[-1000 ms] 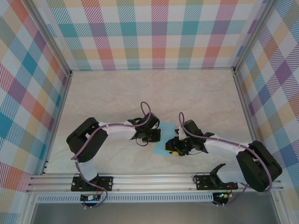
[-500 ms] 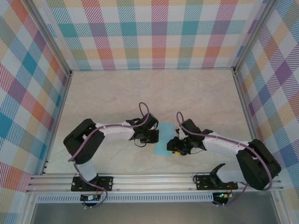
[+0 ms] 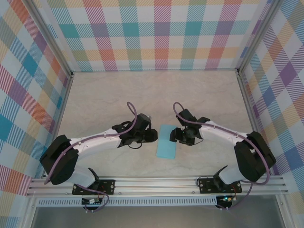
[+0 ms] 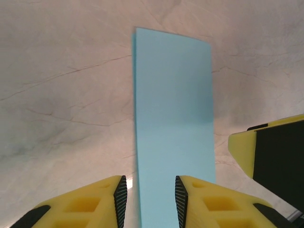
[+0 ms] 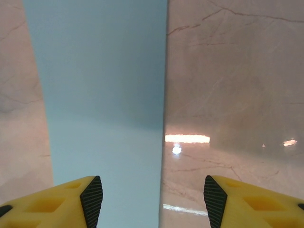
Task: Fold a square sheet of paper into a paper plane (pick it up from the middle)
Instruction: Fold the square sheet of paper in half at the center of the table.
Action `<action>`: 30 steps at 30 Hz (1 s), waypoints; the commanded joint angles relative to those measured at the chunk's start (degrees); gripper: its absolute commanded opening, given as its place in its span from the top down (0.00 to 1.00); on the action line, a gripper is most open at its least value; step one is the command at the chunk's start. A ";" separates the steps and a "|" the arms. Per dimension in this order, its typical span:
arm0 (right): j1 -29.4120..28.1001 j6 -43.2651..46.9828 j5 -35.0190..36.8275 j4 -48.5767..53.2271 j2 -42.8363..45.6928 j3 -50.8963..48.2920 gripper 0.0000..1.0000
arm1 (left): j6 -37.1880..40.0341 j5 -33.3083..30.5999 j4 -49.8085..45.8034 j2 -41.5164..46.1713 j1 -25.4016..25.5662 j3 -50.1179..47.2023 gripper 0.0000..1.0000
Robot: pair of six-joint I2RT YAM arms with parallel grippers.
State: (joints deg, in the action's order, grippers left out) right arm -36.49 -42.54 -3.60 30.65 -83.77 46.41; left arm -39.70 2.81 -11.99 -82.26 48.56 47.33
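Flat on the pale surface (image 3: 109,95), between the two arms: the square sheet of paper (image 3: 166,142), here a narrow light-blue rectangle, probably folded in half once. Long axis from 12 to 6 o'clock in the top view, leaning slightly toward 1. Flanked by left jaws at its 9 o'clock and right jaws at its 3 o'clock, the left just beside one long edge, the right nearer, reaching over the other. Left jaws spread a little, pinching nothing, with the paper (image 4: 173,109) stretching away toward 12 o'clock from the gap. Right jaws spread wide, empty, straddling one long edge of the sheet (image 5: 104,95). Likely next: corner folds at one short end, so an approach across the short axis, from 9 and 3 together. Some risk of thin paper sliding under a one-sided push.
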 commanded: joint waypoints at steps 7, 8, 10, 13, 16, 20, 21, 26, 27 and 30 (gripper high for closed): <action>-0.82 2.20 -2.21 -1.19 -6.26 4.27 0.38 | -3.13 1.81 2.65 3.23 -4.53 -6.36 0.62; -0.81 2.12 -2.57 -1.56 -6.87 4.68 0.39 | -3.13 2.55 2.84 3.28 -4.97 -6.66 0.62; -1.04 2.44 -3.29 -1.64 -8.16 5.83 0.40 | -3.18 3.50 3.02 3.45 -5.54 -6.89 0.61; -1.28 2.99 -4.53 -2.15 -9.94 7.06 0.42 | -3.41 5.05 4.06 3.63 -6.32 -7.49 0.61; -1.49 3.16 -5.23 -2.18 -11.67 8.06 0.42 | -3.71 6.68 4.82 3.35 -7.01 -7.87 0.60; -1.63 4.10 -6.17 -2.47 -12.77 9.12 0.42 | -4.41 8.34 5.93 2.30 -7.47 -8.14 0.59; -1.63 4.52 -6.41 -2.57 -12.90 9.46 0.42 | -4.76 8.97 6.48 1.92 -7.66 -8.23 0.59; -1.60 6.33 -4.22 0.35 -11.80 10.92 0.42 | -5.99 10.63 7.64 -0.10 -7.68 -8.23 0.58; -1.62 5.97 -2.64 1.01 -10.83 10.73 0.42 | -6.13 11.00 7.83 -0.40 -7.69 -8.23 0.57; -1.68 3.36 2.85 4.25 -8.82 10.45 0.39 | -6.21 13.53 8.62 -2.17 -7.70 -7.59 0.56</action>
State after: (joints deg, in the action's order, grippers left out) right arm -37.63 -38.35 -5.67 30.28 -95.24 56.01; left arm -45.01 13.19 -5.04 -82.81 41.63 39.88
